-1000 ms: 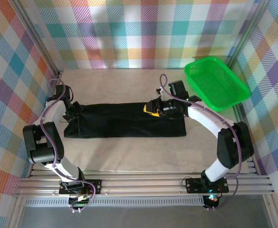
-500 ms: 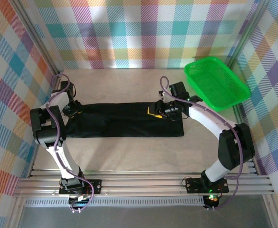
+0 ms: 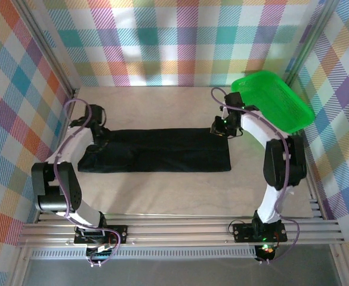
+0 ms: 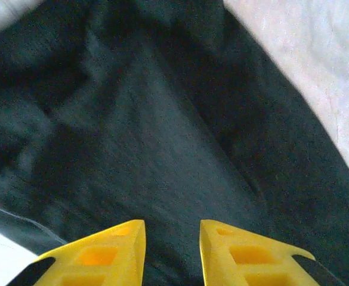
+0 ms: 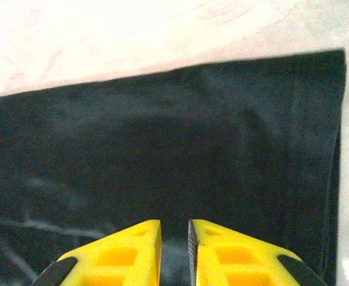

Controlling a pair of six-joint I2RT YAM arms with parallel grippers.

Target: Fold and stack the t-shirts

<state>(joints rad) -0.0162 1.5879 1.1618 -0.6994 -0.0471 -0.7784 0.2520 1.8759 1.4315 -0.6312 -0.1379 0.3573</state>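
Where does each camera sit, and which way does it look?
Top external: above and behind the arms, looking down at the table, black t-shirt and green basket; both whole arms show.
Left wrist: on the left arm, looking past the left gripper at its wrinkled cloth.
Right wrist: on the right arm, looking past the right gripper at the t-shirt's edge.
Shared: every view shows the t-shirt and table.

No readable text, label or number appears anywhere, though the blurred wrist views might hide small marks.
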